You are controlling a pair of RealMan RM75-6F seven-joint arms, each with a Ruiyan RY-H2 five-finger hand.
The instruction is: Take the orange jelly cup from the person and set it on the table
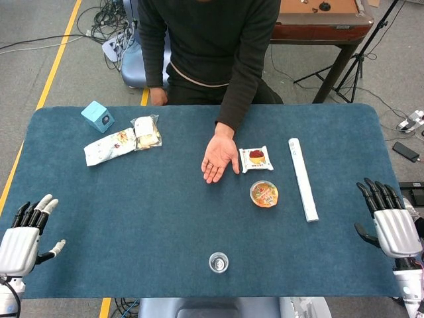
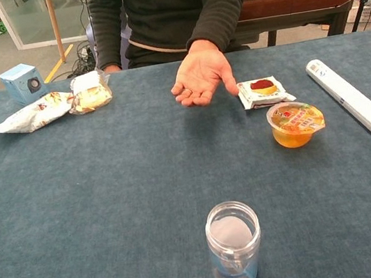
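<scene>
The orange jelly cup point(image 1: 264, 194) stands upright on the blue table point(image 1: 165, 232), right of centre in the head view, just below a small packaged cake point(image 1: 256, 158) and well apart from both robot hands. By the look of it the placing is done, so little remains to go wrong. The main risk is a stray sweep: if the right hand point(image 1: 391, 225) at the lower right edge of the frame swung inward, it could strike the white roll point(image 1: 303, 179) lying between it and the cup and push that into the cup. The person's hand point(image 1: 219, 159) rests palm up just left of the cake; a careless reach there could tip the cup.

The right hand is empty with its fingers spread. The left hand point(image 1: 25, 233), at the lower left corner, is also spread and holds nothing. Neither shows in the chest view.

As for containers, the jelly cup is sealed with a printed foil lid, orange jelly visible through its wall in the chest view. A clear jar point(image 2: 235, 245) at lower centre looks empty.
</scene>
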